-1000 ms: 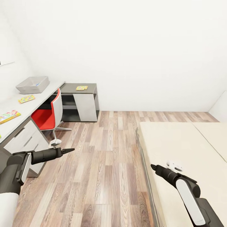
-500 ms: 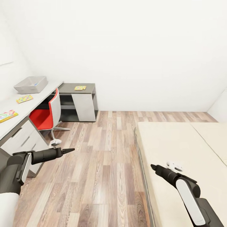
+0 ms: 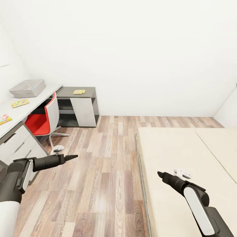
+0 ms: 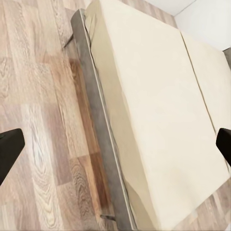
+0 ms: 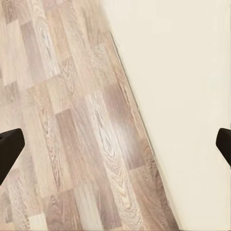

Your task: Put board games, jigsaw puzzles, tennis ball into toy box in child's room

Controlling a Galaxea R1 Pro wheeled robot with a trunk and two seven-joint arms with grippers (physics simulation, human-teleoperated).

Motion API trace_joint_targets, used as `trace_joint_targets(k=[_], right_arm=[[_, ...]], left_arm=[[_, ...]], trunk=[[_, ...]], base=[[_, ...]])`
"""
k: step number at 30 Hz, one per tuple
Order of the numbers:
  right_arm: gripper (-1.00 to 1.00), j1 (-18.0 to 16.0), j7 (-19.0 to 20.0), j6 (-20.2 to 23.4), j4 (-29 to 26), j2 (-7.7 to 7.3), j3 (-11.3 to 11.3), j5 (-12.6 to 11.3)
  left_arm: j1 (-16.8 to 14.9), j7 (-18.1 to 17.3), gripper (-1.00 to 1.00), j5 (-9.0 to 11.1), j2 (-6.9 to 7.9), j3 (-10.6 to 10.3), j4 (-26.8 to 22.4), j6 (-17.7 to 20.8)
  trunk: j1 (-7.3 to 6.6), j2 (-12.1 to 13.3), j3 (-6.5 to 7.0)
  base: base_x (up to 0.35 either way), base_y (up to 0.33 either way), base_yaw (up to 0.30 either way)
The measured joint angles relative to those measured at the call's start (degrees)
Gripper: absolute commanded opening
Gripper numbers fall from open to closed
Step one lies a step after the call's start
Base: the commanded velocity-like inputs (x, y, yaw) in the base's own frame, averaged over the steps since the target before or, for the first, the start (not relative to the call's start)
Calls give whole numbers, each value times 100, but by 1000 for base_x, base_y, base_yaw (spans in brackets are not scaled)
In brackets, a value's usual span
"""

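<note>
The room has white walls and a wood floor [image 3: 105, 171]. The bed [image 3: 184, 154] is at the right, and its cream mattress looks bare where I can see it. The table [image 3: 29, 105] runs along the left wall, with a red chair [image 3: 44, 120] pushed under it. On the table stands the grey toy box [image 3: 27, 88]. Near it lies a jigsaw puzzle [image 3: 19, 103], a second one [image 3: 79, 92] lies on the dark far section, and a board game [image 3: 4, 119] is cut off at the edge. These things are thin and stiff and probably light, so I think a grip on an edge is best. The tennis ball is not clear to me. The left claw [image 3: 70, 157] and the right claw [image 3: 160, 173] are both empty, with fingers spread wide in the wrist views.
</note>
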Motion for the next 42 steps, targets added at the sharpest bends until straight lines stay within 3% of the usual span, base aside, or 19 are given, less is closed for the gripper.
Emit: trace_joint_targets(k=[29,42], right_arm=[[100,0,0,0,87,-12,-9,9],[100,0,1,-1,89,-13,-20,-1]], left_arm=[[0,1,100,-8,-41,0,0,-9],[0,2,100,-8,-39,0,-2,-7]], trunk=[[0,0,0],[0,-1,0]], base=[[0,-237,0],[0,-51,0]])
